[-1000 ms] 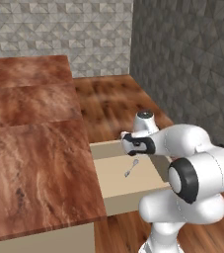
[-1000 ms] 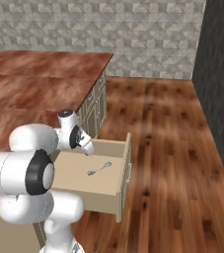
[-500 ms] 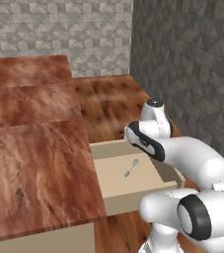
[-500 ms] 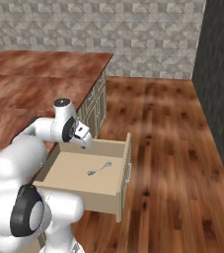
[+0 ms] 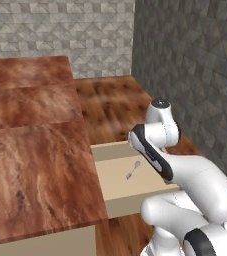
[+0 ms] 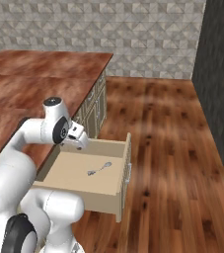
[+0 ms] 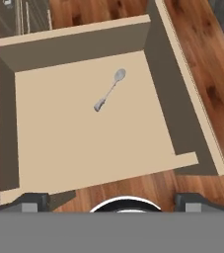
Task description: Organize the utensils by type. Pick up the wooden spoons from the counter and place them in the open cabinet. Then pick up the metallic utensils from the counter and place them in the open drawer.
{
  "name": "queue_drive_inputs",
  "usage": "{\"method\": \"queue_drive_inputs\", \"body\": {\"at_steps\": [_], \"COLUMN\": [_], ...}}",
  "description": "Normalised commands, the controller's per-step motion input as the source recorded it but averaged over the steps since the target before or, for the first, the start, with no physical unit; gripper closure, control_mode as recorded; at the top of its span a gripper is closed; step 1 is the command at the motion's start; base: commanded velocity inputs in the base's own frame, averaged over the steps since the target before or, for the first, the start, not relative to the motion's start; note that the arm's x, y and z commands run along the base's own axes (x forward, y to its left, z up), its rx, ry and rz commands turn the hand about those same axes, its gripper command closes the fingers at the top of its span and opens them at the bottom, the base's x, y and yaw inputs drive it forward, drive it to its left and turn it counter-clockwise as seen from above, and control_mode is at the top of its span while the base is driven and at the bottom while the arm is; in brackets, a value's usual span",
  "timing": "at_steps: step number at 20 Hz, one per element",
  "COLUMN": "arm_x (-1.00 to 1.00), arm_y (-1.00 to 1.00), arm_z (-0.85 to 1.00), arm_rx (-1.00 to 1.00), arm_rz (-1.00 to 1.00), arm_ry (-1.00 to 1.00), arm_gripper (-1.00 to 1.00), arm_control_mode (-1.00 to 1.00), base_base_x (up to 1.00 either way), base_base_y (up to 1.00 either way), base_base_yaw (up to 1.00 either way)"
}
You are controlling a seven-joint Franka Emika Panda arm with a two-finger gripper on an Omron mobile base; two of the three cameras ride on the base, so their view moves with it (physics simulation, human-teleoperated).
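**Silver spoon lies in the drawer; end effector spread and empty above it**

You have the end effector (image 7: 111, 201) spread wide with nothing between its tips, looking down into the open drawer (image 7: 160, 84). The silver spoon (image 7: 109, 90) lies flat on the pale drawer floor, toward the back and apart from every wall. In the right base view the same spoon (image 6: 99, 169) sits mid-floor of the drawer (image 6: 121, 175).

This step looks like the retreat after a drop, so lift straight up until you are above the drawer walls before swinging toward the table (image 5: 40, 165). Don't sweep sideways low down: the drawer's side walls and the table's overhanging edge stand close on one side.

The room is open on the other side, where bare wooden floor (image 6: 172, 148) runs to the dark stone wall (image 5: 195, 65). No wooden spoon or fork can be made out on the part of the table that shows.
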Motion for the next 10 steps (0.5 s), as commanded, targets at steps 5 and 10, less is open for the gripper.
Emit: {"method": "queue_drive_inputs", "body": {"at_steps": [5, 10], "arm_x": [0.00, -0.02], "arm_y": [0.00, 0.00], "arm_z": [-0.01, 0.00], "arm_rx": [0.00, 0.00], "arm_rz": [0.00, 0.00], "arm_ry": [0.01, 0.00], "arm_gripper": [-1.00, -1.00], "arm_control_mode": [-1.00, -1.00], "base_base_x": [0.00, 0.00], "base_base_y": [0.00, 0.00], "base_base_yaw": [0.00, 0.00]}}
